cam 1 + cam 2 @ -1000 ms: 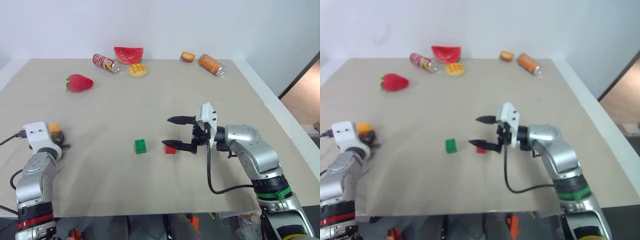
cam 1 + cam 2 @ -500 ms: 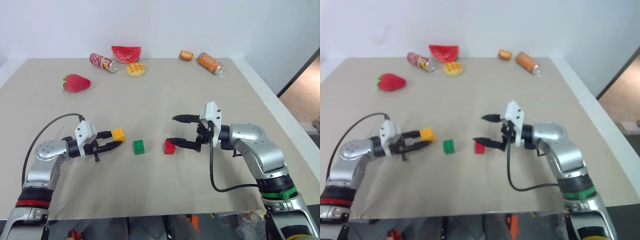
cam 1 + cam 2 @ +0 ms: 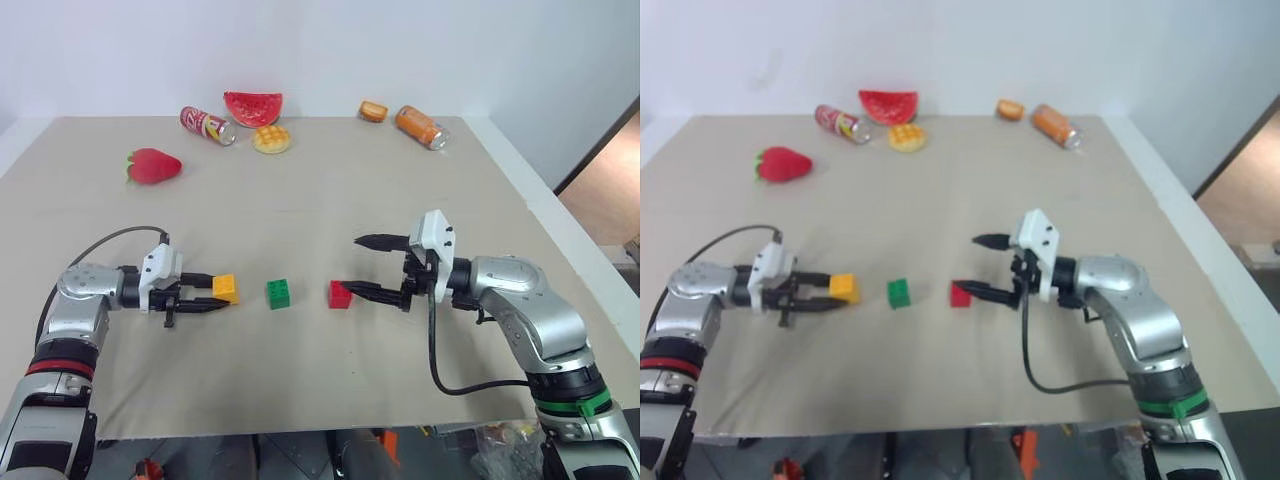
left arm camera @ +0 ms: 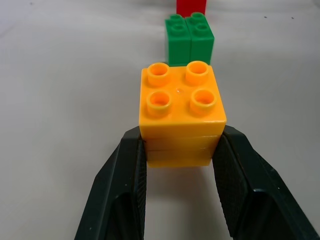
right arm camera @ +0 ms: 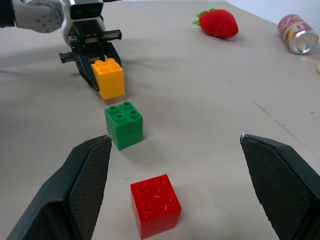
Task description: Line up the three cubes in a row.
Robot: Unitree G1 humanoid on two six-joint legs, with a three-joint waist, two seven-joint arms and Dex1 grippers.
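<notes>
Two black fingers of the left gripper pinch the orange-yellow cube, four round studs on top, at centre-left; the green cube and red cube sit rightward in line, before the right gripper, jaws wide

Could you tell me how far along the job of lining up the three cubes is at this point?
Mostly done. The red cube and green cube sit side by side, apart, on the table. The left gripper holds the orange-yellow cube in line with them. What remains is letting it go. The right gripper stands open near the red cube.
</notes>
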